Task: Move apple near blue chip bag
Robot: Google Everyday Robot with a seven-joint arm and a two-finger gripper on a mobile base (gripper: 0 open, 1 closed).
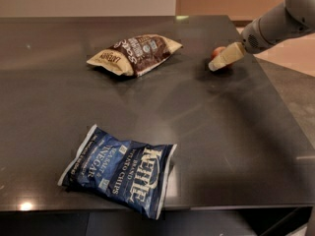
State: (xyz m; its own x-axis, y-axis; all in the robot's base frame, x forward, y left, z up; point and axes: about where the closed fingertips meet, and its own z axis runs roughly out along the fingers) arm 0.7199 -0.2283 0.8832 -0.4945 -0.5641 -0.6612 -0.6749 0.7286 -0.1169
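The small red apple (217, 51) sits at the far right of the dark table, mostly hidden behind my gripper (220, 61). The gripper's cream tip reaches down from the right and lies across the apple's front, at or very close to it. The blue chip bag (120, 171) lies flat near the table's front edge, left of centre, with its white "Kettle" lettering facing up. It is far from both the apple and the gripper.
A brown and tan chip bag (135, 54) lies at the back of the table (206, 132), left of the apple. The table's right edge runs just right of the apple, with floor beyond. My grey arm (275, 26) enters from the upper right.
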